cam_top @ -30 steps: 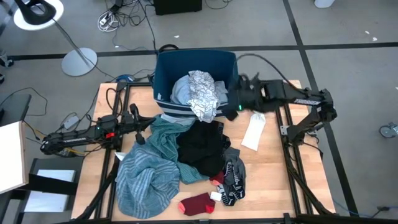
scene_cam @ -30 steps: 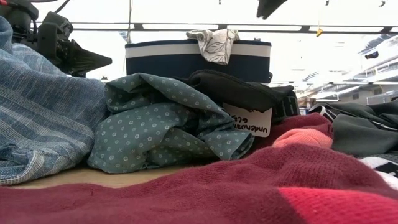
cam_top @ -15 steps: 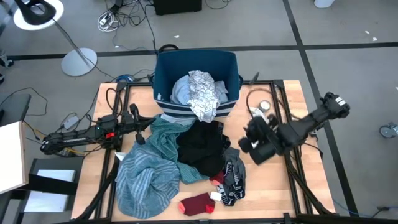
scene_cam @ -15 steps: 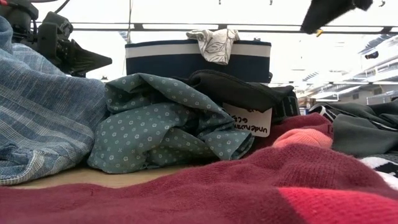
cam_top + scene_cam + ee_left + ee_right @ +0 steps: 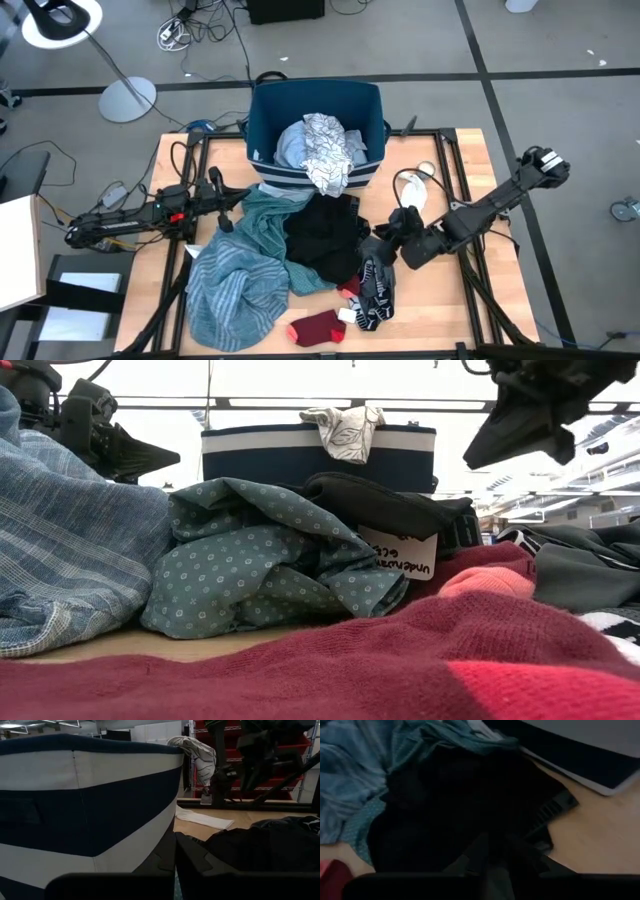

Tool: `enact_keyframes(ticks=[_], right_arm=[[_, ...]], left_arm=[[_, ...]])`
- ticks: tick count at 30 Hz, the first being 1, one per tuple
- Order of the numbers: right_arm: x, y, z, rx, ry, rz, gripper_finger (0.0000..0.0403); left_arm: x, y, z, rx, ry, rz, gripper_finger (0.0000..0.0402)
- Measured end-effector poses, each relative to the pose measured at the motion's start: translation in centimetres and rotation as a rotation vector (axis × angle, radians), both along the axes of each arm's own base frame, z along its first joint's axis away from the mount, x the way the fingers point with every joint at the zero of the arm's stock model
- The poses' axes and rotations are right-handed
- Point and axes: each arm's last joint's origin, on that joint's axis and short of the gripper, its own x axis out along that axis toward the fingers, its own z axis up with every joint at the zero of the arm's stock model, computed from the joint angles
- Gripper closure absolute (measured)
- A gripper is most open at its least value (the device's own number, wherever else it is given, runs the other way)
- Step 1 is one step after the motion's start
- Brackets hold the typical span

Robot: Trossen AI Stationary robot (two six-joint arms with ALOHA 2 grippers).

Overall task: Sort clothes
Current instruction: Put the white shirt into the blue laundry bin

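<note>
Beside bin (image 5: 316, 100), clothes (image 5: 300, 250) lay heaped mid-table. Right gripper (image 5: 392, 238) was at black garment (image 5: 322, 235); fingers' state unclear. Left gripper (image 5: 222, 200) idle, pinched closed, empty. Fabric looked light, limp; likely best pinched at raised fold.

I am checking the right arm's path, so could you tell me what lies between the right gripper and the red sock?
In the high view, the dark patterned socks lie between the right gripper and the red sock.
</note>
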Motion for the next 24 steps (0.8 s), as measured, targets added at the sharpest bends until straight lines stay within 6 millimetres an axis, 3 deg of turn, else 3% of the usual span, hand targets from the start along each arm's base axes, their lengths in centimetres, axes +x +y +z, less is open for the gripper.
enact_keyframes(ticks=[13,24], right_arm=[[4.0,-3.3,1.0,-0.141,-0.148,0.199,0.0344],[4.5,-3.9,1.5,-0.182,-0.184,0.2,0.0344]], left_arm=[[0.0,0.0,0.0,0.0,0.0,0.0,0.0389],[0.0,0.0,0.0,0.0,0.0,0.0,0.0389]])
